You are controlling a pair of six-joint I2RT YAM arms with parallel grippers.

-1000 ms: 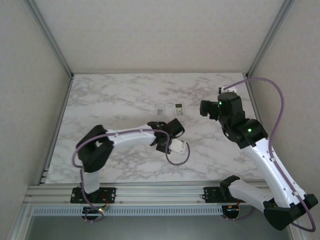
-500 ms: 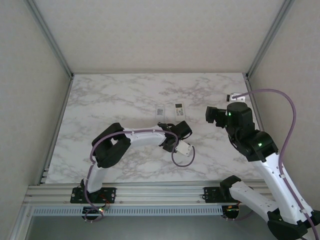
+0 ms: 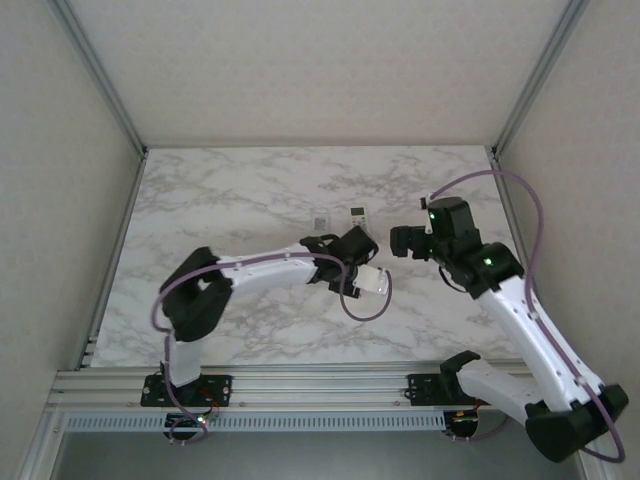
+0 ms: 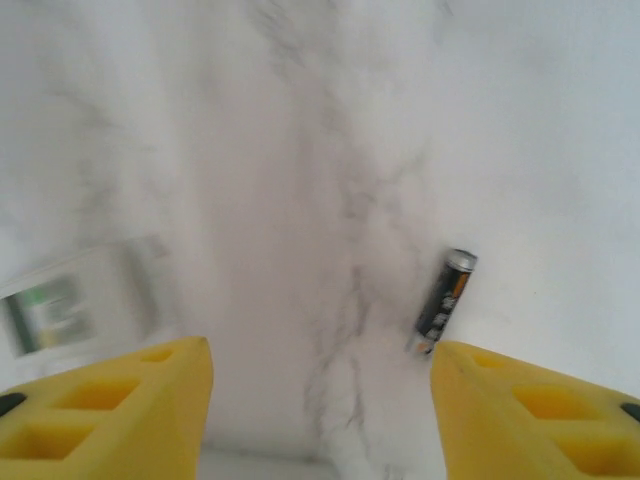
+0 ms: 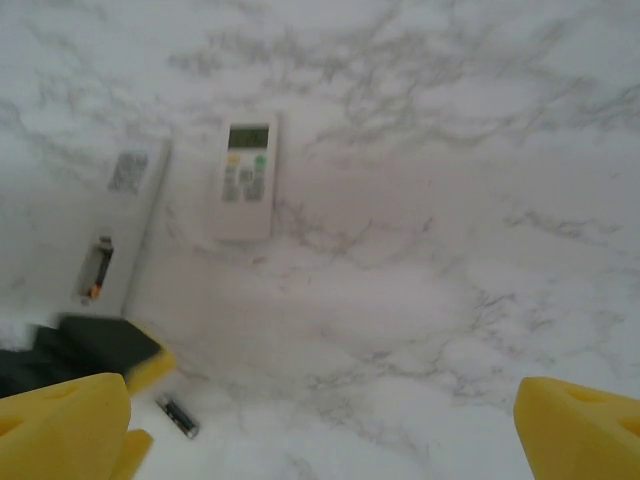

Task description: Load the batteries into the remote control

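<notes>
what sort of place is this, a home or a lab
Probably a lab robot cell, not a home: a marble-patterned table boxed in by plain white panels, with the left arm and right arm bolted to an aluminium rail.

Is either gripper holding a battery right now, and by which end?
Nothing is held. The left gripper is open, with a battery lying loose on the table just ahead of its fingers. The right gripper is open and empty.

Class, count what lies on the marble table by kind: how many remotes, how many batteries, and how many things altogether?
Remotes: 2 (face-up remote, face-down remote)
Batteries: 2 (slotted battery inside the face-down remote, loose battery)
Total: 4
</notes>
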